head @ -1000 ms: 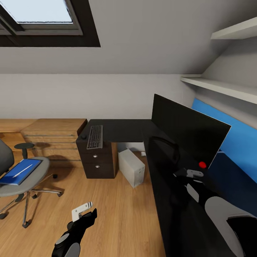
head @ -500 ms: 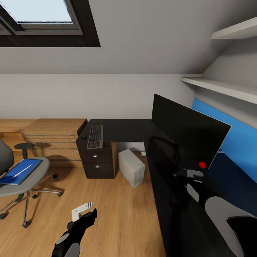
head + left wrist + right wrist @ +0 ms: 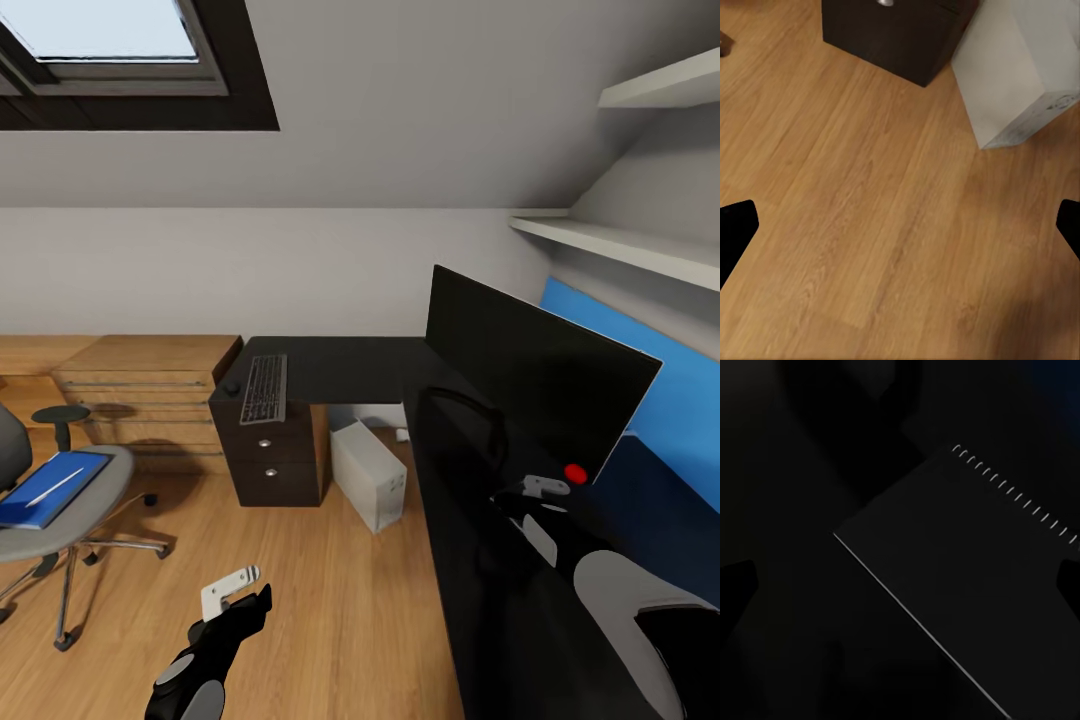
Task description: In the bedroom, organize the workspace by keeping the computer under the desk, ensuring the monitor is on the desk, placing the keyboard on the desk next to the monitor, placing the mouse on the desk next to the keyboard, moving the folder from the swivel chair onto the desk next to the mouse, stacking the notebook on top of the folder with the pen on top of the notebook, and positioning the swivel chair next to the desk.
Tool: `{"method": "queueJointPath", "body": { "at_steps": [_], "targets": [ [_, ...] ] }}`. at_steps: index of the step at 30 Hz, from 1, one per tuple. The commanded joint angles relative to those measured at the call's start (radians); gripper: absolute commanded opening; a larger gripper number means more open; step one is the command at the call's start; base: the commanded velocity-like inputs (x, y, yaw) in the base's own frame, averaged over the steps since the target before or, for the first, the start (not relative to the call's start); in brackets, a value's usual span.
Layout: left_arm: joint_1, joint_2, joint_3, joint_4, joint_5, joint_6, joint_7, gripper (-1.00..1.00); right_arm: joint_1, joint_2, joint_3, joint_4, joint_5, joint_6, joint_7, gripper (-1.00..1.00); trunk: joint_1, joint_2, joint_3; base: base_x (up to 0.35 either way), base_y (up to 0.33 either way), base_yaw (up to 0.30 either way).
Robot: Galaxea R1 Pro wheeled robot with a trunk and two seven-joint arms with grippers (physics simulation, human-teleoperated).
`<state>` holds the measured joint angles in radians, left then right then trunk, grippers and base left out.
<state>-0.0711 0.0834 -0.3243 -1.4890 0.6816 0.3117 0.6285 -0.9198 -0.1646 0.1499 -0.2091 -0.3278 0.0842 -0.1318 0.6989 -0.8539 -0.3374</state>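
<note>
— What's the step in hand?
— Taking the notebook off the tabletop under my right gripper, jaws apart. I'd descend squarely, pinching one edge. Left jaws hang apart, empty.

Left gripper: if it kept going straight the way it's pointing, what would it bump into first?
Most likely the bare wooden floor. The left gripper is open and aimed at the boards, with the computer and the desk off to the edge.
</note>
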Motion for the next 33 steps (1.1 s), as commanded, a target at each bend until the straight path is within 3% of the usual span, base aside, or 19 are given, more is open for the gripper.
{"method": "queueJointPath", "body": {
  "at_steps": [1, 33],
  "targets": [
    [-0.001, 0.001, -0.002, -0.002, 0.006, 0.002, 0.008, 1.0, 0.0, -0.001, 0.008, -0.003, -0.008, 0.006, -0.006, 1.0, 0.0, -0.001, -0.001, 0.036, 0.0, 0.0],
    [-0.001, 0.001, -0.002, -0.001, 0.006, 0.003, 0.008, 1.0, -0.001, -0.002, 0.008, -0.003, -0.008, 0.006, -0.006, 1.0, 0.0, -0.001, -0.04, 0.004, 0.0, 0.0]
  ]
}}
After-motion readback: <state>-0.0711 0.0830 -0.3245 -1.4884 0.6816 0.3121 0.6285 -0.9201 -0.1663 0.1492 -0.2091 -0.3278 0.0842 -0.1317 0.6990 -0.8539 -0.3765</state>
